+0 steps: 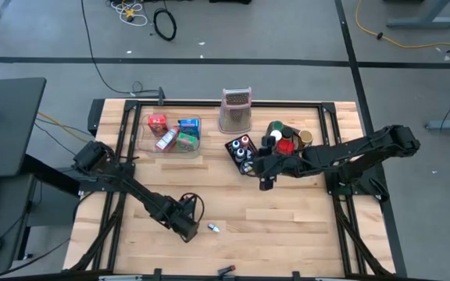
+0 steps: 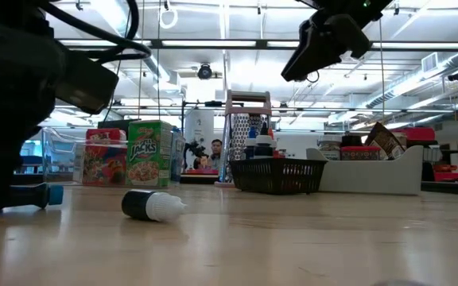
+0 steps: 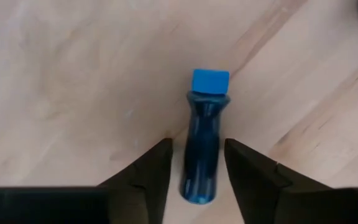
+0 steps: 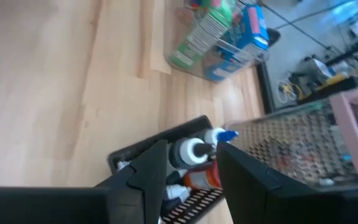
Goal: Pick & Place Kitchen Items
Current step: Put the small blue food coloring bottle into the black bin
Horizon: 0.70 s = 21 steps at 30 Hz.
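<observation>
A small dark blue vial with a blue cap (image 3: 202, 146) lies on its side on the wood. My left gripper (image 3: 197, 143) is open and low over the table's near side (image 1: 187, 229), one finger on either side of the vial's body, with a narrow gap on each side. A second vial, black with a white cap (image 2: 151, 206), lies on its side just to its right (image 1: 213, 228). My right gripper (image 4: 191, 147) is open and hangs high above the table (image 2: 328, 44), at the near edge of the black mesh basket (image 1: 241, 154), which holds small bottles (image 4: 190, 152).
A clear tray (image 1: 200, 123) at the far left holds red, green and blue packets (image 2: 148, 164). The tall metal grater stand (image 1: 236, 110) rises at the far middle. A grey bin (image 1: 312, 153) with cans sits right of the basket. Bare wood lies between the two arms.
</observation>
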Available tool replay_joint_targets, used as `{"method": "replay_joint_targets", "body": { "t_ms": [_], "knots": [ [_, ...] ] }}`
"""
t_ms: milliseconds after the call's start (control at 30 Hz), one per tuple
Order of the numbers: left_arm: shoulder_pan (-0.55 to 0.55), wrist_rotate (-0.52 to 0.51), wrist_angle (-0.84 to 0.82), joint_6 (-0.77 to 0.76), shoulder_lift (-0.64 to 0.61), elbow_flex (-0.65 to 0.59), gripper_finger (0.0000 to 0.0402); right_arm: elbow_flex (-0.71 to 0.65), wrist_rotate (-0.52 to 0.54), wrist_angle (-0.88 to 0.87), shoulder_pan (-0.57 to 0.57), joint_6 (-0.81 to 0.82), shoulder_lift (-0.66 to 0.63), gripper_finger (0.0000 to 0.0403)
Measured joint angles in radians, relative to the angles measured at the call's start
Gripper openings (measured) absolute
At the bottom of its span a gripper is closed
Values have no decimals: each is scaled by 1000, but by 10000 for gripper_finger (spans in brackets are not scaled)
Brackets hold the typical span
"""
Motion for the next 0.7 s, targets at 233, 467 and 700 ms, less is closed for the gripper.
{"method": "replay_joint_targets", "body": {
  "t_ms": [233,467,700],
  "knots": [
    [23,-18,-12,35,0,-1,85,0,-57,7,-9,2,0,149],
    [80,-157,30,171,6,39,58,0,-117,7,-9,81,0,149],
    [186,-313,156,484,4,105,67,0,-269,-65,-9,140,0,149]
  ]
}}
